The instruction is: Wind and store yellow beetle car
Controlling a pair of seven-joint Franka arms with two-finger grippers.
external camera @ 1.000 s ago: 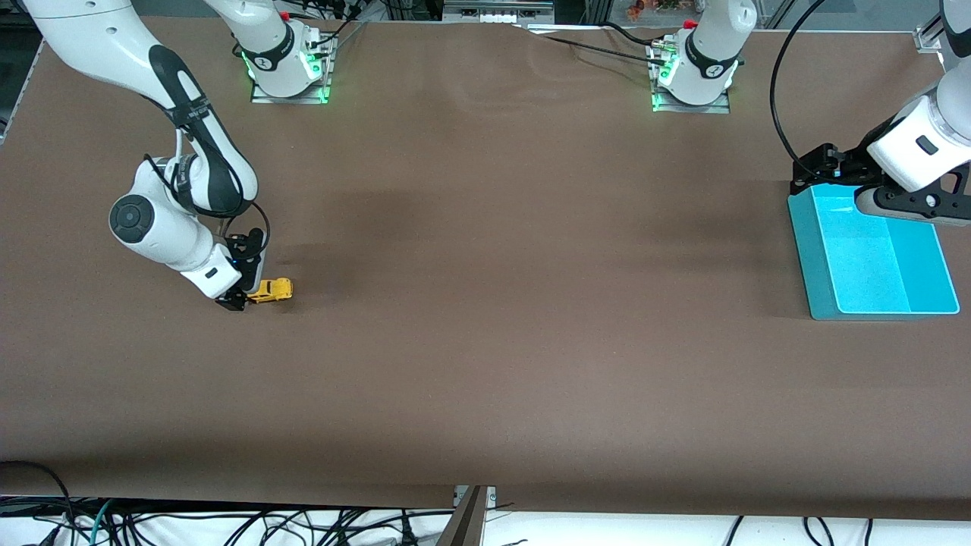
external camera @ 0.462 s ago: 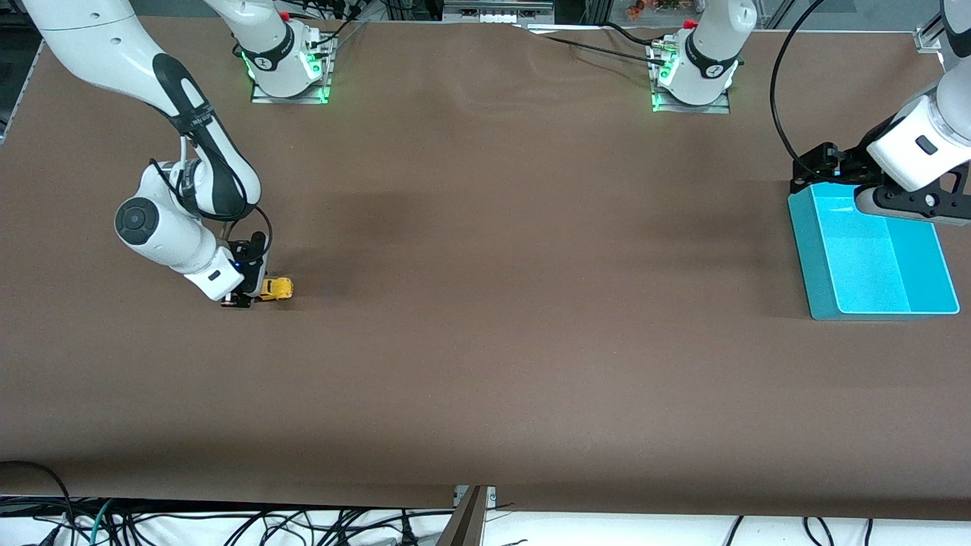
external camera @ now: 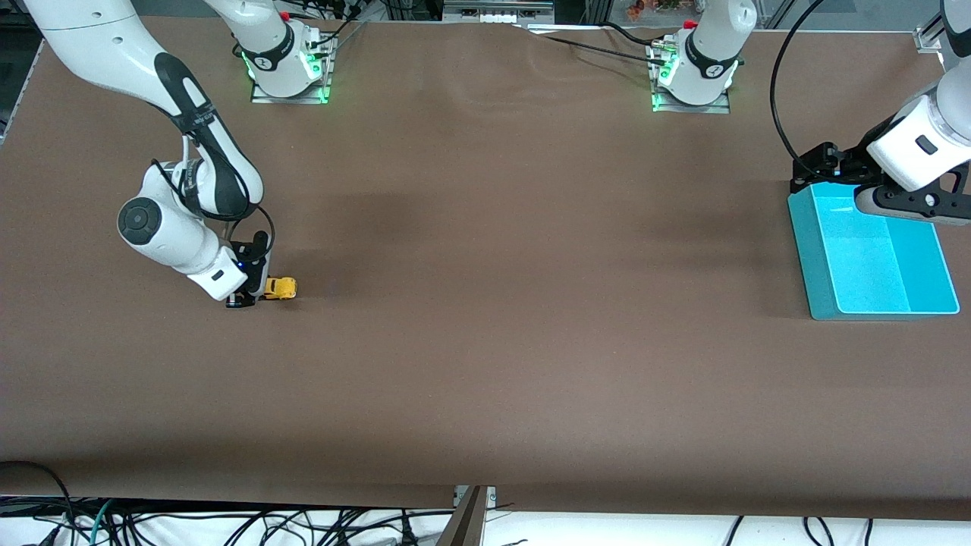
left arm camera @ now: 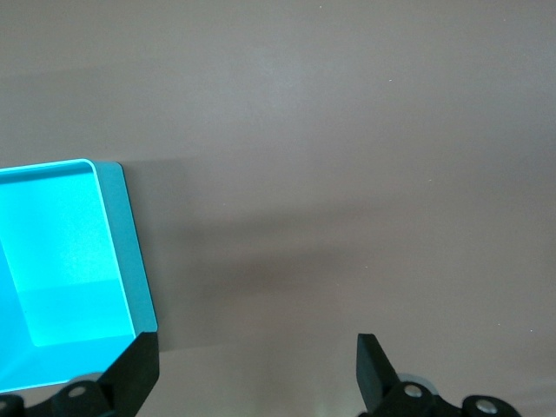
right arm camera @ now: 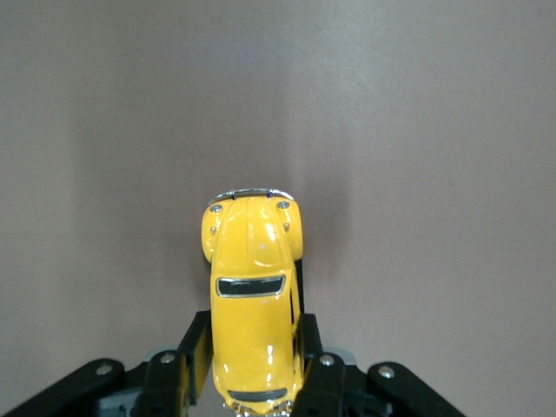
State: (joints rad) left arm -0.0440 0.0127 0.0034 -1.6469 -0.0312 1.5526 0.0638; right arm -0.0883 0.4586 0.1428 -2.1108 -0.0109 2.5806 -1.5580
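Note:
The yellow beetle car [external camera: 278,288] sits on the brown table toward the right arm's end. My right gripper [external camera: 249,295] is low at the table and shut on the car's rear half. In the right wrist view the car [right arm camera: 252,300] lies between the black fingers [right arm camera: 318,365], which press on both its sides, its nose pointing away from the wrist. My left gripper [external camera: 815,173] is open and empty, held over the edge of the turquoise bin [external camera: 812,250] nearest the robots' bases. The bin also shows in the left wrist view [left arm camera: 61,261], beside one open finger [left arm camera: 373,365].
The turquoise bin is empty and stands at the left arm's end of the table. The two arm bases [external camera: 288,68] [external camera: 694,76] stand along the table's edge farthest from the front camera. Cables hang below the table's front edge [external camera: 227,527].
My right gripper has come down slightly and closed on the car. The left arm has not moved.

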